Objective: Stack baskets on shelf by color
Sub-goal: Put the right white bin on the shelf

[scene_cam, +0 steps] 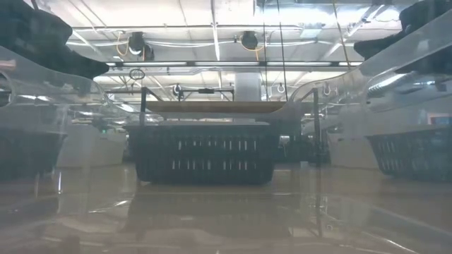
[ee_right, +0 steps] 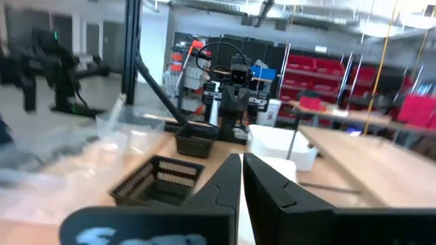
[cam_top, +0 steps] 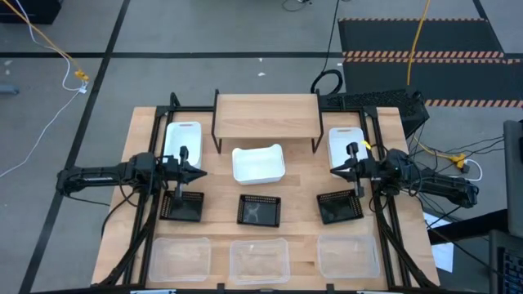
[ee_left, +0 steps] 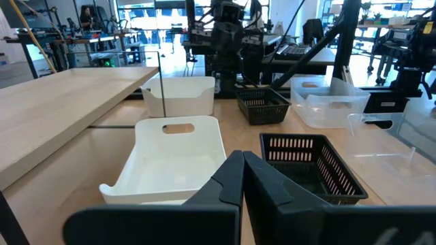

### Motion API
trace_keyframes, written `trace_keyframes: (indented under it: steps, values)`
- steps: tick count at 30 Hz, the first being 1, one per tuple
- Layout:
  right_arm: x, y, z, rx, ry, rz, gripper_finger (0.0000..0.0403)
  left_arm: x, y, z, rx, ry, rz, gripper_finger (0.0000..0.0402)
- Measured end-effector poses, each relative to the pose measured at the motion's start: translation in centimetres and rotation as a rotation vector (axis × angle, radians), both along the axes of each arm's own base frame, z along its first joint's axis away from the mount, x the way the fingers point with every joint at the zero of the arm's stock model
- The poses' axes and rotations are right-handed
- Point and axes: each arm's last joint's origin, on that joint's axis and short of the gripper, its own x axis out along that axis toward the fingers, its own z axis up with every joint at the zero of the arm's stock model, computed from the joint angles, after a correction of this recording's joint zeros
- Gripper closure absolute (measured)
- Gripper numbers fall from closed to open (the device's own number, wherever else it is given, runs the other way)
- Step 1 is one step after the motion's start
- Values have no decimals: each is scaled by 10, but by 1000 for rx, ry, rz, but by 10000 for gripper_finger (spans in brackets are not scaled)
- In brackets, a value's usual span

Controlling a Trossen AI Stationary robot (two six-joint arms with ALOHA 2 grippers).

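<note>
The light-wood shelf [cam_top: 265, 117] stands at the table's far middle. Three white baskets sit on the table: one left of the shelf [cam_top: 182, 140], one in front of it [cam_top: 258, 163], one to its right [cam_top: 346, 145]. Three black mesh baskets [cam_top: 181, 205] [cam_top: 259, 210] [cam_top: 340, 206] form a middle row. Three clear baskets [cam_top: 180, 258] [cam_top: 260, 260] [cam_top: 347, 255] line the near edge. My left gripper [cam_top: 200, 172] is shut and empty above the table, left of the middle white basket [ee_left: 180, 153]. My right gripper [cam_top: 333, 169] is shut and empty to that basket's right.
Black frame rails run along the table's left and right sides [cam_top: 155, 147]. In the low view the middle black basket [scene_cam: 205, 152] stands before the shelf [scene_cam: 226, 107], seen through clear basket walls. Bare tabletop lies between the white and black rows.
</note>
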Motion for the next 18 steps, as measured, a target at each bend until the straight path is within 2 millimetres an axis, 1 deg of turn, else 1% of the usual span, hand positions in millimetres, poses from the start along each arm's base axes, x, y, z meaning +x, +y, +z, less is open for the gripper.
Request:
trace_keyframes:
  steps: [2, 5, 14, 18]
  values:
    - [0, 0, 0, -41, -8, -4, 392, 0, 0, 0, 0, 0, 0, 392]
    - [0, 0, 0, -58, -10, -6, 392, 0, 0, 0, 0, 0, 0, 392]
    - [0, 0, 0, -60, -10, -6, 392, 0, 0, 0, 0, 0, 0, 392]
    - [0, 0, 1, -60, -11, -6, 392, 0, 0, 3, -24, -29, 0, 392]
